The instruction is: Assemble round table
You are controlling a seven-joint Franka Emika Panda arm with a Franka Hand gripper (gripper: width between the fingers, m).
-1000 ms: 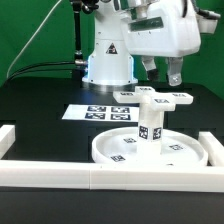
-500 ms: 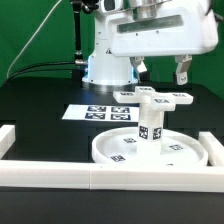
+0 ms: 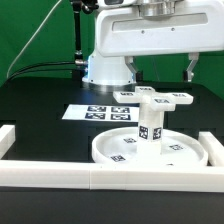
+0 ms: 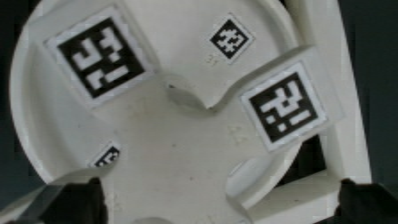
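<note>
White border rails (image 3: pixel 60 170) of long box section run across the front of the exterior view, touching the black table (image 3: pixel 40 105). Just behind them lies the large rimmed flat white plastic disc (image 3: pixel 115 150), tags on its face. From its middle the short white cylinder leg (image 3: pixel 150 125) stands upright, its long axis vertical, a tag on its side. On top of the leg sits the white cross-shaped piece (image 3: pixel 155 97), lying flat with its arms level; one arm points to the exterior view's right, another toward the marker board (image 3: pixel 92 112), the thin white sheet flat on the table behind the disc. Beyond that stands the arm's white base (image 3: pixel 108 62) before a green backdrop (image 3: pixel 35 30).

Only the exterior view shows this stack whole, and the gripper (image 3: pixel 160 70) hanging above the cross-shaped piece, apart from it, with two dark fingers (image 3: pixel 191 68) spread wide either side and nothing between them. The wrist view looks straight down from close by: it shows the cross-shaped piece (image 4: pixel 231 120) from above, with tags on its arms, and the disc (image 4: pixel 71 110) below with a large tag, details the exterior view leaves too small to read. Dark fingertips (image 4: pixel 63 195) show at the picture's edge, well apart.

A second ago the fingers stood wide apart; half a second ago they were just as wide, and now they still are. The parts have not shifted.
</note>
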